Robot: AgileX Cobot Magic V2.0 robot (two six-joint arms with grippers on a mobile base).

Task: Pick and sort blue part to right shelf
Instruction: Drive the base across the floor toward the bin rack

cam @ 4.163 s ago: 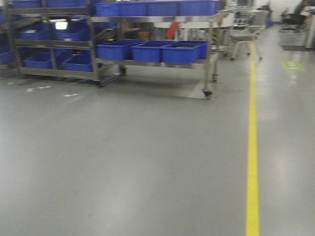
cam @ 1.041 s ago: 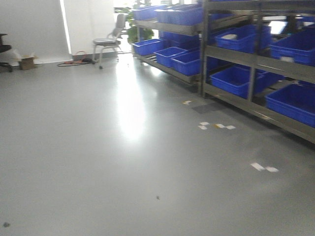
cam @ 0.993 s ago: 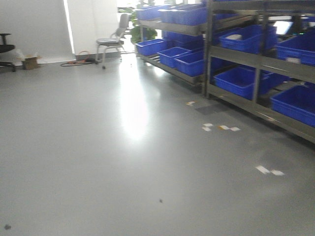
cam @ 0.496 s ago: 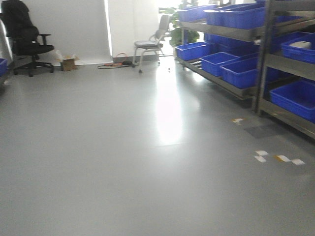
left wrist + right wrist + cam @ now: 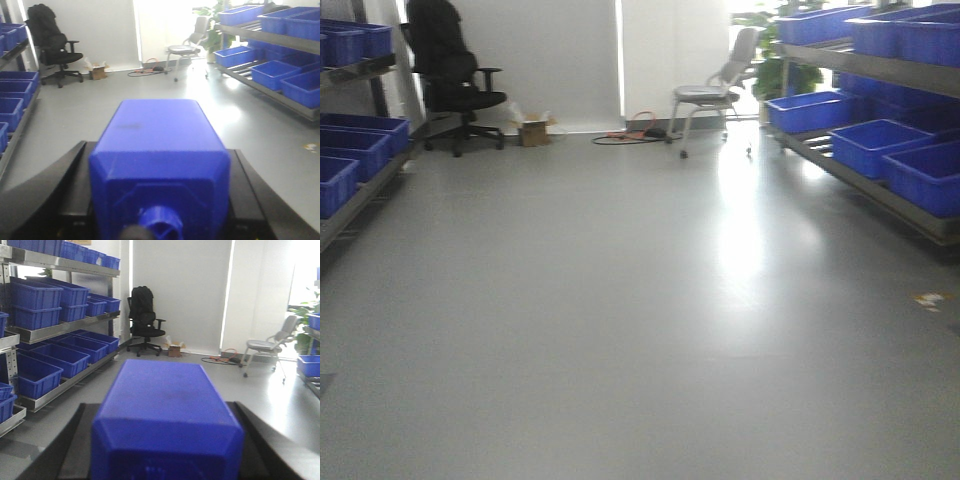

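The left gripper (image 5: pixel 159 107) fills the lower part of its wrist view. It shows as two black fingers with a blue block-shaped part held (image 5: pixel 159 155) between them, pointing forward and about level. The right gripper (image 5: pixel 162 367) looks the same and is also held level and forward. On both, the fingers are apart, with the blue part between them.
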